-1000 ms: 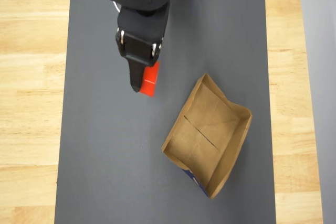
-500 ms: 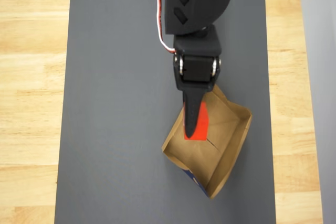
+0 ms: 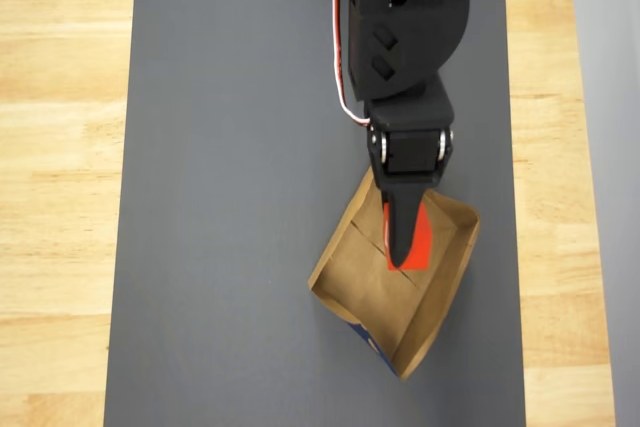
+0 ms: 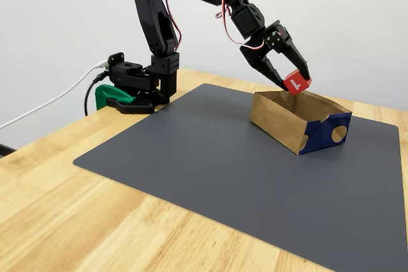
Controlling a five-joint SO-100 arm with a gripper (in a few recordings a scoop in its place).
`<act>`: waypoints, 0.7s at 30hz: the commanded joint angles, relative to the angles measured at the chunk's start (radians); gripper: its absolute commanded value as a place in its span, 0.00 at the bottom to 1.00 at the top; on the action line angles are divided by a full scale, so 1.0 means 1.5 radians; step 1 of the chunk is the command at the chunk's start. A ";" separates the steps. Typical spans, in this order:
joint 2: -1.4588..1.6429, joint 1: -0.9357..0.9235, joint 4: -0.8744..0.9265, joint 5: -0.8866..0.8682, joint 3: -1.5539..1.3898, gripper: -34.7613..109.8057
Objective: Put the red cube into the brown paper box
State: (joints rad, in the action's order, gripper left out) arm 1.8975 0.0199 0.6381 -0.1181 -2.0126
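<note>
A single red cube [image 4: 297,83], small and hard-edged with a white marking on one face, hangs clamped at the tip of the black arm's pincer [image 4: 290,79], held above the open top of the brown paper box [image 4: 284,123] and not yet touching its floor. From overhead the cube [image 3: 415,240] shows beside the dark finger, over the half of the tray nearest the arm. It looks rigid and light, a block that should take a firm squeeze on two opposite flat faces without slipping or deforming, which is how the pincer grips it now. The one box [image 3: 433,306] directly below looks far more delicate: thin folded kraft paper, creased floor, upright walls that would likely buckle or skid if knocked. A blue printed patch marks its outer side. The box stands on one dark grey mat [image 4: 191,157] laid over the wooden desk [image 4: 64,221], the arm's base on the desk beside it.
</note>
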 commanded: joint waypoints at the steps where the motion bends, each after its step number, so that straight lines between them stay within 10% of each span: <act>1: 0.012 0.000 0.002 -0.020 -0.003 0.41; 13: 0.040 -0.011 0.039 -0.035 -0.008 0.49; 21: 0.241 -0.070 0.085 -0.035 -0.065 0.25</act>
State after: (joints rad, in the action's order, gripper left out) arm 2.1046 -0.0598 0.7424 -0.1672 -2.0877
